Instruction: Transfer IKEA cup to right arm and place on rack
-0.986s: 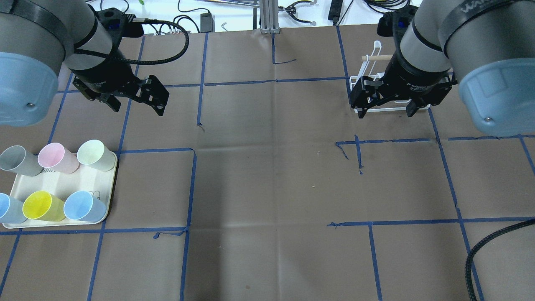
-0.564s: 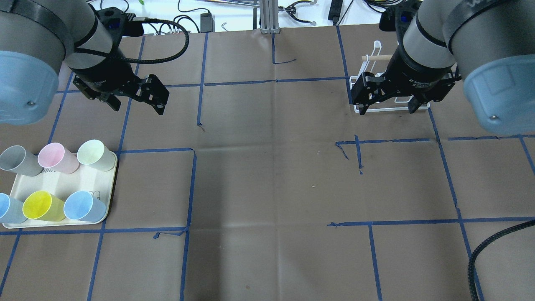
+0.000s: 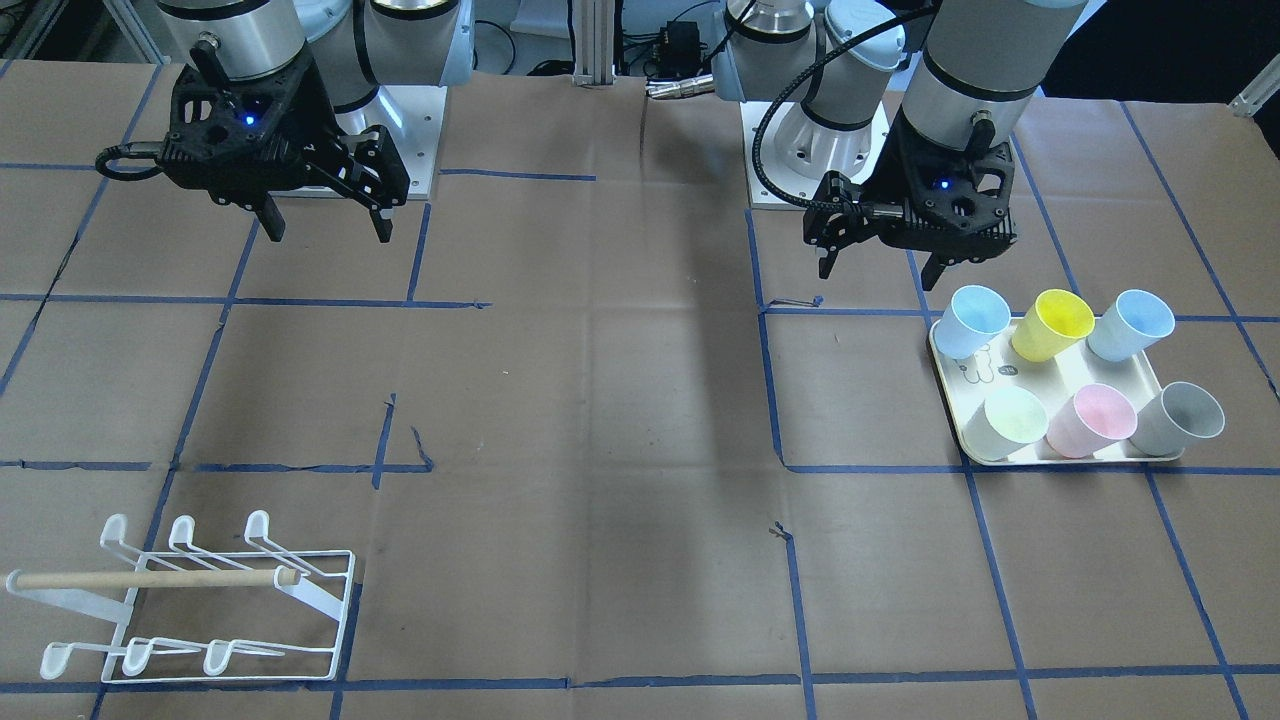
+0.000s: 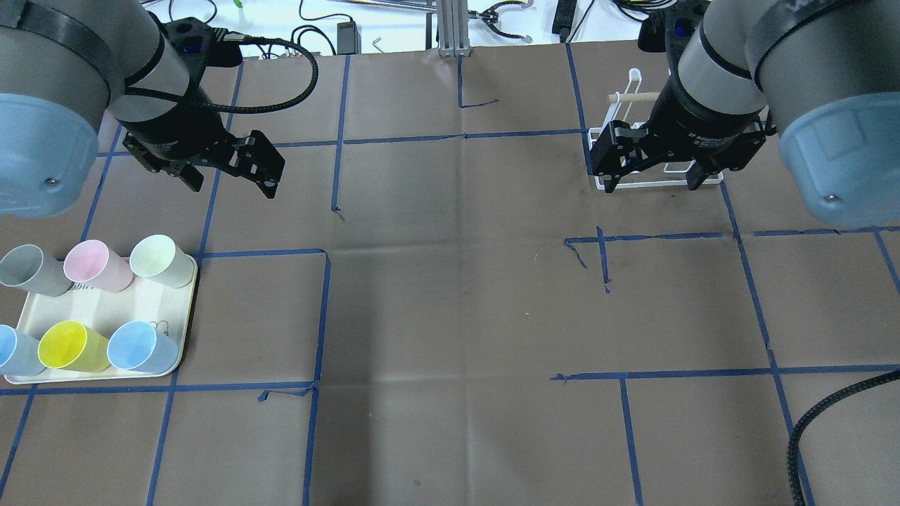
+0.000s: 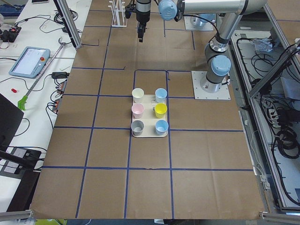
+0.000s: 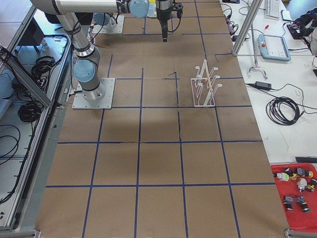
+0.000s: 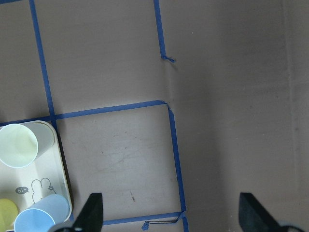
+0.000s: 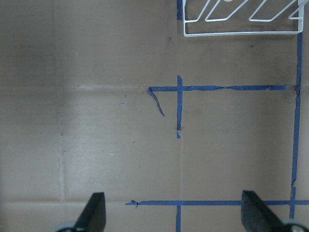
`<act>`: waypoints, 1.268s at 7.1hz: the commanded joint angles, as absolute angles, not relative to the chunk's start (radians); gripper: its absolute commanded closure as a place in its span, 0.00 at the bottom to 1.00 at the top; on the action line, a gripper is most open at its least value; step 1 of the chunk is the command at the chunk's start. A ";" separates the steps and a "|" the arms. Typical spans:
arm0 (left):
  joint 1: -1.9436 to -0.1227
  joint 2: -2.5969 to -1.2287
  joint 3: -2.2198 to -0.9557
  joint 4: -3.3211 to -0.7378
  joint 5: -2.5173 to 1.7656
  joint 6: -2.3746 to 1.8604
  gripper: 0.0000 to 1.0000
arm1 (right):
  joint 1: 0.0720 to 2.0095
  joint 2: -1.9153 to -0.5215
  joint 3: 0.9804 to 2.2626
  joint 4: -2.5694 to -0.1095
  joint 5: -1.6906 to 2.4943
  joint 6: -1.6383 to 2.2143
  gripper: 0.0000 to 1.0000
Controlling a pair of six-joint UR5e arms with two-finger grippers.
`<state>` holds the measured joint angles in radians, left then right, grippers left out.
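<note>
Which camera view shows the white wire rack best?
The exterior front-facing view: the rack stands whole and uncovered, dowel included. In the overhead view the right arm hides most of it. Exterior right shows it whole but small; exterior left, tiny; right wrist, only its base edge; left wrist, nothing.

Overhead and front-facing cameras look steeply down on the table [image 4: 450, 316] from opposite sides — both show the tray [image 4: 133, 302]. End cameras view it from afar. The left wrist camera looks straight down, from high up beside the tray — the right one, well apart from it, by the rack [image 8: 241, 34].
</note>
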<state>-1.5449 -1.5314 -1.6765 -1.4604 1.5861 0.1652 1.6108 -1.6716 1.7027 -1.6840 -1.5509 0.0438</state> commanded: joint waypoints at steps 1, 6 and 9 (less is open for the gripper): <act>-1.545 -1.526 -1.686 -1.459 1.583 0.166 0.01 | 1.611 -1.672 1.703 -1.683 -1.551 0.045 0.00; -1.288 -1.546 -1.684 -1.457 1.583 0.320 0.01 | 1.611 -1.675 1.697 -1.681 -1.549 0.048 0.00; -1.132 -1.572 -1.689 -1.450 1.580 0.481 0.01 | 1.611 -1.670 1.701 -1.683 -1.551 0.048 0.00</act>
